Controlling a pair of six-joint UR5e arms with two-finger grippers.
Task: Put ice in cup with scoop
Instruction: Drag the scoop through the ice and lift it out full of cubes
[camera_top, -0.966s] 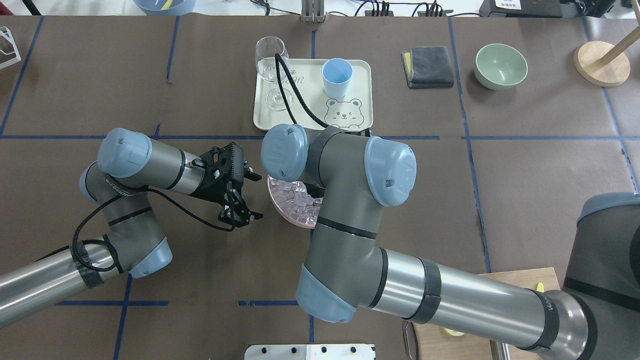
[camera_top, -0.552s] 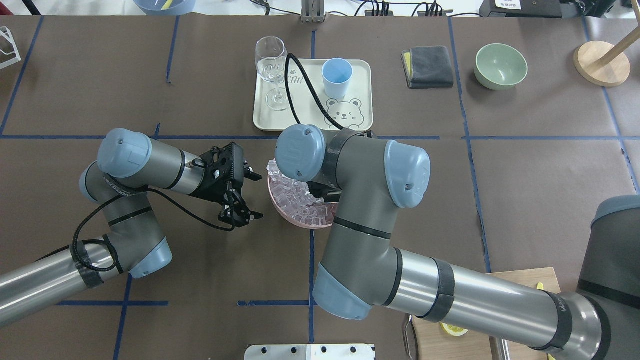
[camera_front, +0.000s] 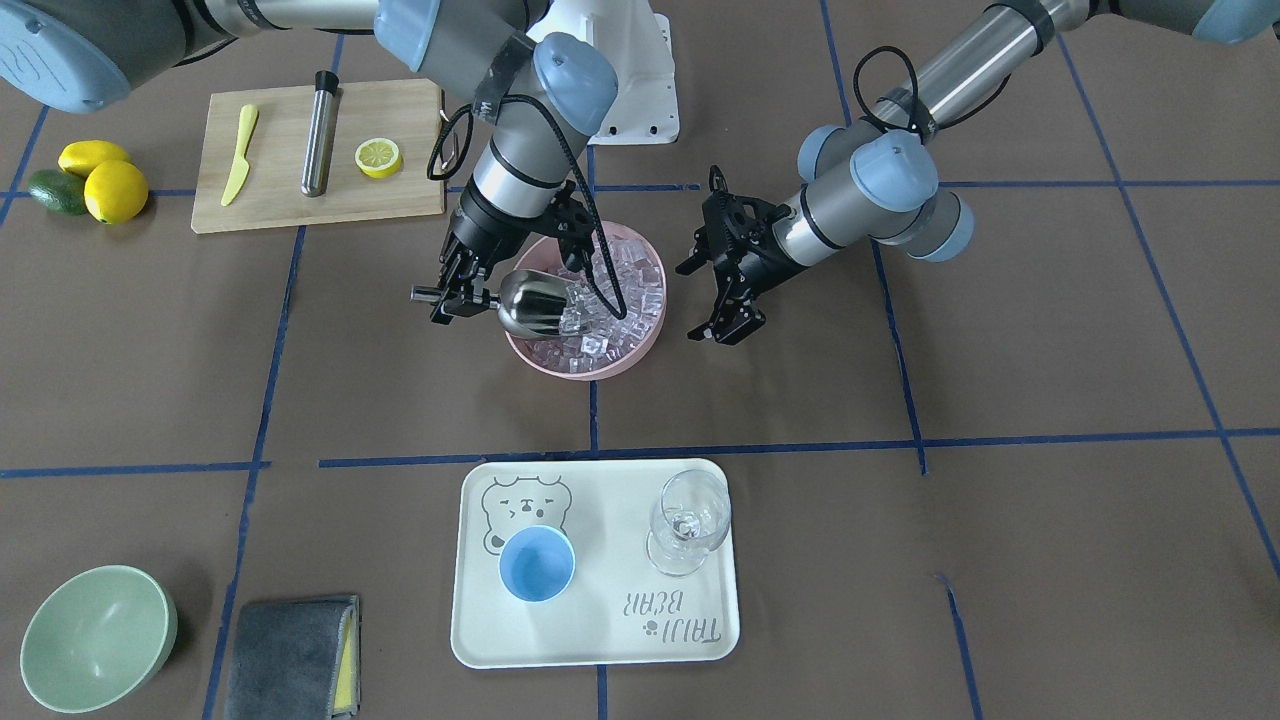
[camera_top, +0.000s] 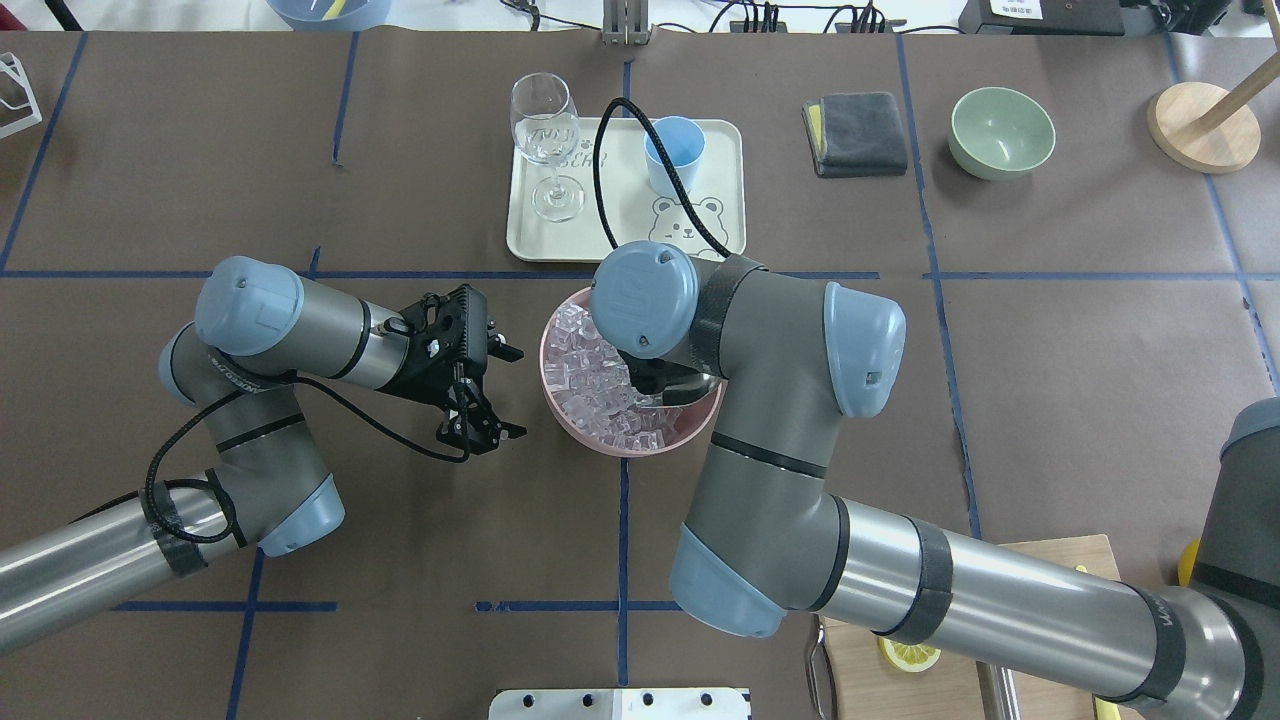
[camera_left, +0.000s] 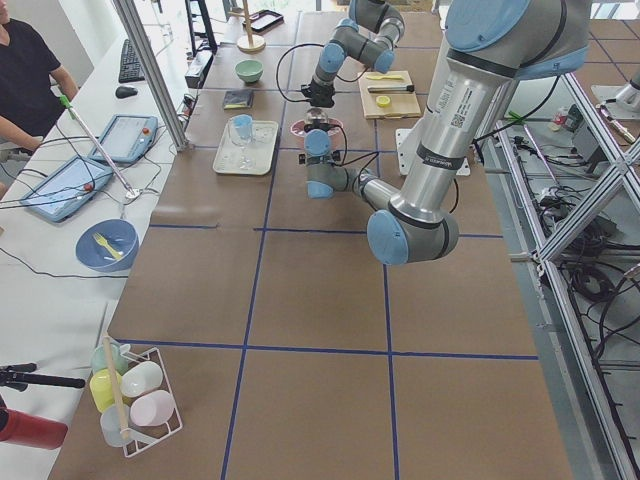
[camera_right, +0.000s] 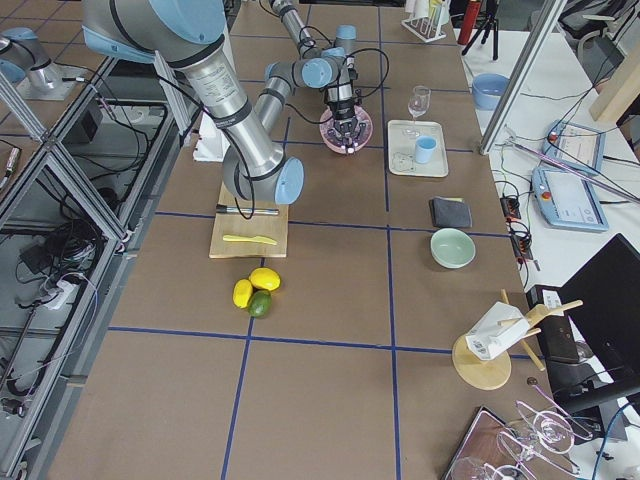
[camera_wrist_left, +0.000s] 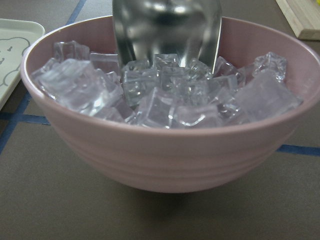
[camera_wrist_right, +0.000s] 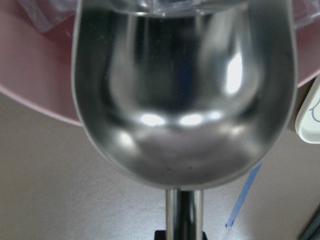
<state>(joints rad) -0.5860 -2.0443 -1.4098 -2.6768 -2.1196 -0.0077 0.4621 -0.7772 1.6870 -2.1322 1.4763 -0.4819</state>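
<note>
The ice is heaped in a pink bowl at mid-table. My right gripper is shut on the thin handle of the steel scoop. The scoop's trough lies over the bowl's rim with its mouth in the ice. The left wrist view shows the scoop dug into the ice. The right wrist view shows its trough empty at the back. My left gripper is open and empty beside the bowl. The light-blue cup stands upright and empty on a cream tray.
A clear wine glass stands on the tray beside the cup. A green bowl and a grey cloth lie past the tray. A cutting board holds a steel cylinder, a yellow knife and a lemon slice. Lemons lie beside it.
My right arm has moved to the right in the overhead view, uncovering more of the bowl and ice. My left arm has not moved.
</note>
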